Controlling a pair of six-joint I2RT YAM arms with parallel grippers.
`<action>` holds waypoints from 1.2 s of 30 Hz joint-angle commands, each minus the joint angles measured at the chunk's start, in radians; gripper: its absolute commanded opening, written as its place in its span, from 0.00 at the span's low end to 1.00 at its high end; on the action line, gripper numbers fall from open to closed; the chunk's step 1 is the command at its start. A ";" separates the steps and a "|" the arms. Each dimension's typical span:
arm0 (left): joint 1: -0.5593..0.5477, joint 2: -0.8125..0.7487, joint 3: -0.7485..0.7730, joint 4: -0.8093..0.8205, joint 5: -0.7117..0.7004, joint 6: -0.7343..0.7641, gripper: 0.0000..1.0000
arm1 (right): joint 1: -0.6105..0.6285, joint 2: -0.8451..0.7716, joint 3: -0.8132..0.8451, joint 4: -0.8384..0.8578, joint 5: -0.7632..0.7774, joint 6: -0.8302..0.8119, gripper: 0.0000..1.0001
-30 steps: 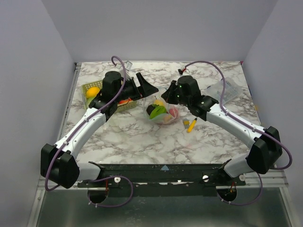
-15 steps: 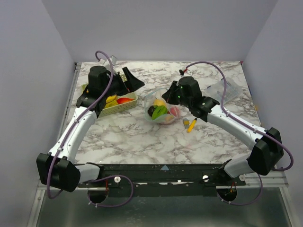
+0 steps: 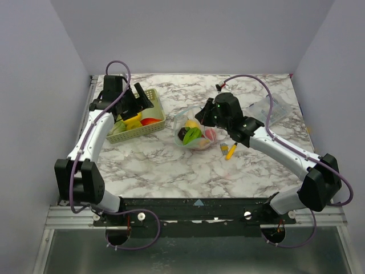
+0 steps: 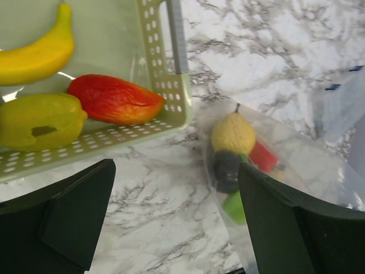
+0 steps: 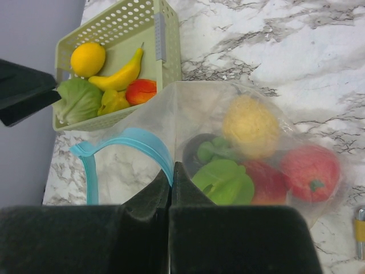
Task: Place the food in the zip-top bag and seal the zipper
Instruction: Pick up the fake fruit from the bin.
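Left arm has drawn back from the middle of the white marbled desk (image 3: 171, 165) and now hangs over the pale-green perforated plastic basket (image 3: 154, 127) at far left. My right arm has not shifted.

My left fingers (image 3: 142, 98) are spread wide, nothing between them. My right fingers (image 5: 170, 182) are clenched on the light-blue zipper strip (image 5: 122, 138) of the clear soft plastic zip-top bag (image 3: 194, 137).

The bag lies at mid-desk, just right of the basket, mouth on the basket side. The strip bows in an open arc, unsealed.

Inside the bag:
- glossy yellow pear-shaped toy fruit (image 5: 250, 125)
- red toy tomato (image 5: 311, 171)
- green leafy toy piece (image 5: 225, 181)
- dark rounded piece (image 5: 197, 149), kind not discernible

In the basket:
- yellow toy lemon (image 5: 88, 59)
- yellow toy banana (image 5: 122, 73)
- green toy lettuce (image 5: 77, 100)
- red-orange toy fruit (image 5: 141, 90)
- yellow-green toy pepper (image 5: 114, 101)

A thin yellow stick with a black tip (image 3: 230, 151) lies on the desk just right of the bag.
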 commanded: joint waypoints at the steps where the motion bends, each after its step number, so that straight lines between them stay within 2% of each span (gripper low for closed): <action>1: 0.001 0.149 0.112 -0.137 -0.122 0.064 0.89 | -0.004 0.008 -0.004 0.014 -0.006 -0.014 0.00; 6: 0.001 0.294 0.226 -0.190 -0.166 0.021 0.87 | -0.003 -0.007 -0.010 0.009 0.013 -0.022 0.00; 10: 0.001 0.383 0.294 -0.257 -0.107 -0.126 0.86 | -0.004 -0.014 -0.013 0.005 0.018 -0.023 0.00; 13: 0.001 0.424 0.318 -0.320 -0.128 -0.294 0.87 | -0.003 -0.019 -0.015 0.002 0.014 -0.023 0.00; 16: 0.005 0.493 0.404 -0.455 -0.165 -0.439 0.87 | -0.003 -0.023 -0.020 0.003 0.017 -0.023 0.00; 22: 0.004 0.675 0.637 -0.710 -0.178 -0.562 0.84 | -0.003 -0.027 -0.021 0.000 0.016 -0.025 0.00; 25: 0.005 0.706 0.641 -0.740 -0.171 -0.618 0.84 | -0.003 -0.030 -0.019 -0.001 0.021 -0.024 0.00; 30: 0.007 0.704 0.561 -0.672 -0.158 -0.706 0.84 | -0.003 -0.030 -0.016 -0.005 0.020 -0.027 0.00; 36: 0.007 0.773 0.594 -0.680 -0.173 -0.787 0.83 | -0.003 -0.020 -0.008 -0.012 0.012 -0.025 0.00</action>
